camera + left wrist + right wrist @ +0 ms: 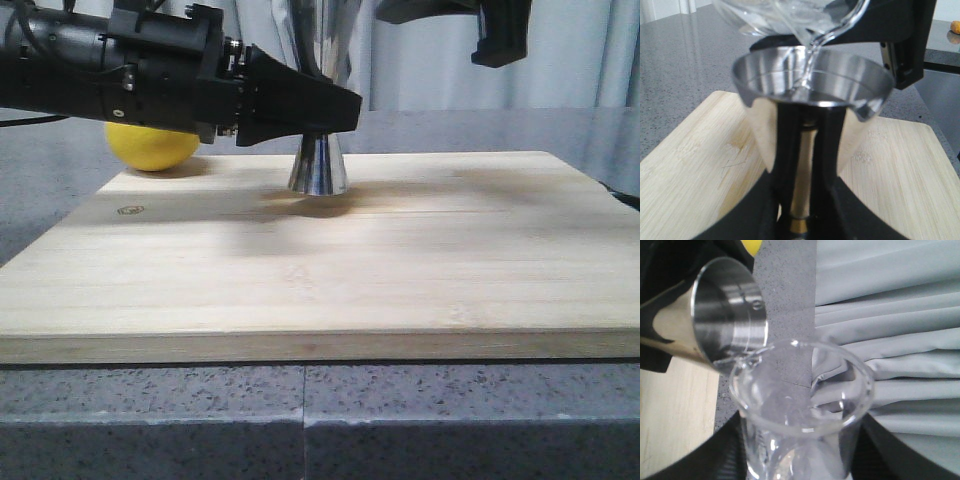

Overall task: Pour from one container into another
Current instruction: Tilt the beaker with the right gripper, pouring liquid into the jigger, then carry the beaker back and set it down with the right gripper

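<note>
step in hand: pour under way, judged from the thin clear stream falling off the beaker (790, 15) lip into the jigger (812, 90) top cup
how to do it well: keep the lip centred over the cup mouth, not at the rim; hold the tilt shallow so the stream stays thin; level the beaker before the cup brims; keep the jigger steady and upright
risk: cup is small and wide-mouthed, a fast tilt likely splashes or overshoots onto the cutting board (300, 280)
left gripper (335, 110): fingers pinching the jigger at its waist, reaching in from the left in the front view; dark fingers run up both sides of the stem in the left wrist view
right gripper (795, 460): clamped on the beaker body, dark fingers either side of the glass in the right wrist view; in the front view only part of the arm shows, top right
jigger location: standing upright, base on the board's far half, held by the left gripper
beaker location: raised above the jigger, tilted, lip just over the cup mouth, apparently not touching the rim
jigger look: polished steel, hourglass form, brass-coloured band at the waist, faint fill line inside the cup, a little clear liquid pooling at the bottom
beaker look: small, clear glass, rolled rim, pouring lip; markings too blurred to read
liquid: clear, like water
other: lemon (150, 145) behind the board's far left corner, partly hidden by the left arm
</note>
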Tool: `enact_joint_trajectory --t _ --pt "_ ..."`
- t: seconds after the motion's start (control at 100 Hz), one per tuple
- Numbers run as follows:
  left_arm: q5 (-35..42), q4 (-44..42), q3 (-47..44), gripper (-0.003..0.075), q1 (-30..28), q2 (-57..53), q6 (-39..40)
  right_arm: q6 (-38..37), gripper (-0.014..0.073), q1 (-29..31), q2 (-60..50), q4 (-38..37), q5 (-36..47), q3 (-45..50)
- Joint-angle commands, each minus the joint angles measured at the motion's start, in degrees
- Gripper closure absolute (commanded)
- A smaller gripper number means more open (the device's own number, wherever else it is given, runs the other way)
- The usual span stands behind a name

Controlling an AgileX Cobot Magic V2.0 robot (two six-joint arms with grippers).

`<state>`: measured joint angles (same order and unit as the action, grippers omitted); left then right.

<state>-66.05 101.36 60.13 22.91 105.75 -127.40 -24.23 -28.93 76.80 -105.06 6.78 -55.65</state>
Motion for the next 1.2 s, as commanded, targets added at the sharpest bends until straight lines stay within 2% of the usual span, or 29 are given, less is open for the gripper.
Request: enact_joint_trajectory --t 0.0,0.41,0.64,0.78,1.19 --pt "-6.6 3.8 1.6 0.0659 0.5 -2.4 0.5 0.2 0.0323 -0.1 -1.9 -1.5 -1.9 -2.1" --pt "-6.6 3.8 1.6 0.0659 0.5 -2.4 0.5 0.1 0.0323 -0.1 -1.9 -1.4 -2.0 -2.1" --pt "-6.6 3.8 1.6 0.0659 0.5 -2.4 0.5 0.1 0.0323 -0.1 -1.9 3.6 -2.2 -2.1" --pt "-6.6 3.8 1.6 0.0659 0.5 -2.4 0.5 0.1 0.0323 -0.1 -1.9 4.2 -2.2 -2.1" --pt "-6.6 3.8 1.6 0.0659 0.5 -2.4 0.5 -14.0 0.0323 -0.1 -1.9 7.1 -3.2 -2.1"
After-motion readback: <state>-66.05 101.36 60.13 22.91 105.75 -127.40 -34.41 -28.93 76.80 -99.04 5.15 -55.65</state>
